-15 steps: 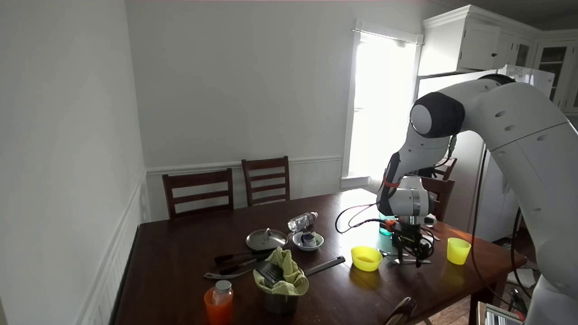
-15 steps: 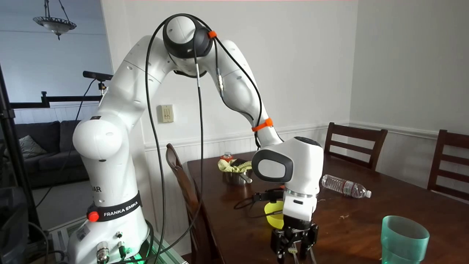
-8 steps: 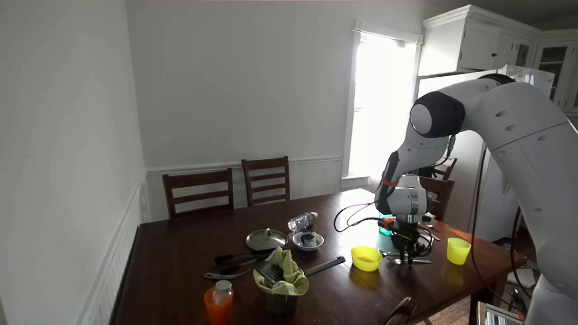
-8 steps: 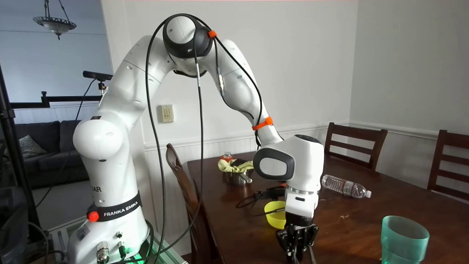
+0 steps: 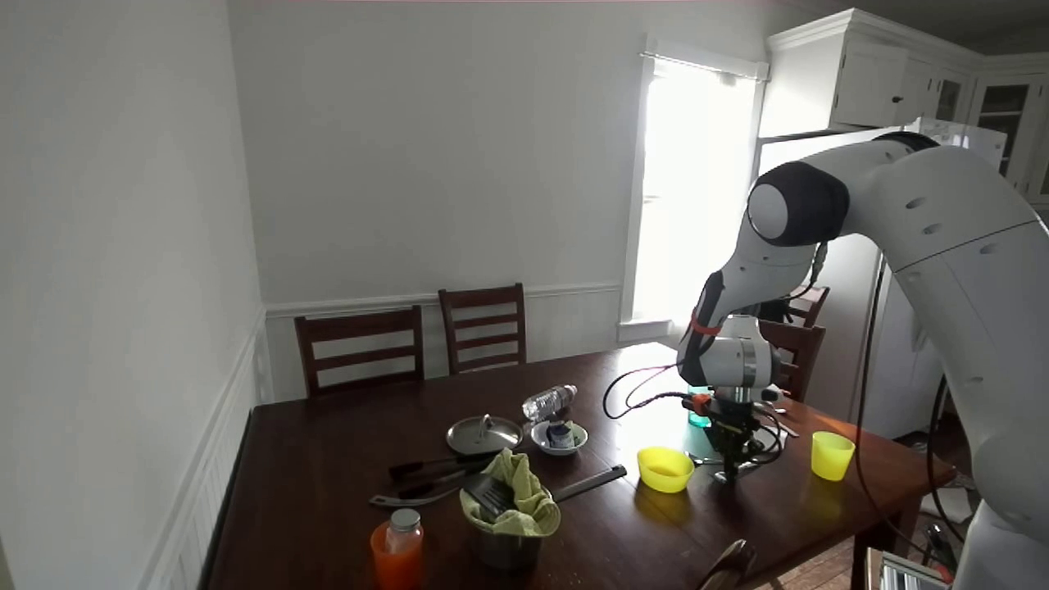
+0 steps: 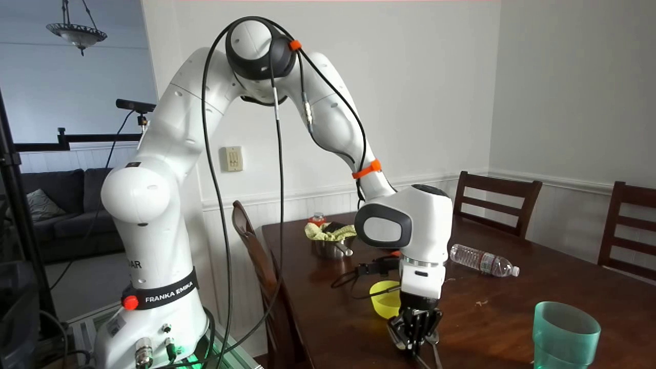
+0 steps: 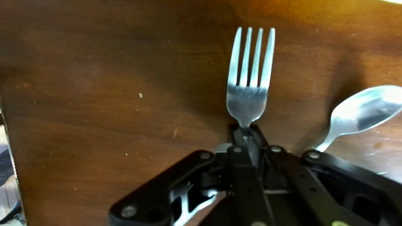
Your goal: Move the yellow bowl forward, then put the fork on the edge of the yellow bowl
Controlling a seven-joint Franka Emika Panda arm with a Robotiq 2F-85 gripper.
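I have the gripper [image 7: 246, 134] closed down on the fork [image 7: 247, 100], pinching it just behind the head, which I judge leaves the tines free to lean over a rim. Whether the fork touches the table [image 7: 94, 78] I can't tell. There's the yellow bowl [image 5: 665, 469], upright, nearby in both exterior views. The spoon [image 7: 366, 110] lies close, so I'd lift first.
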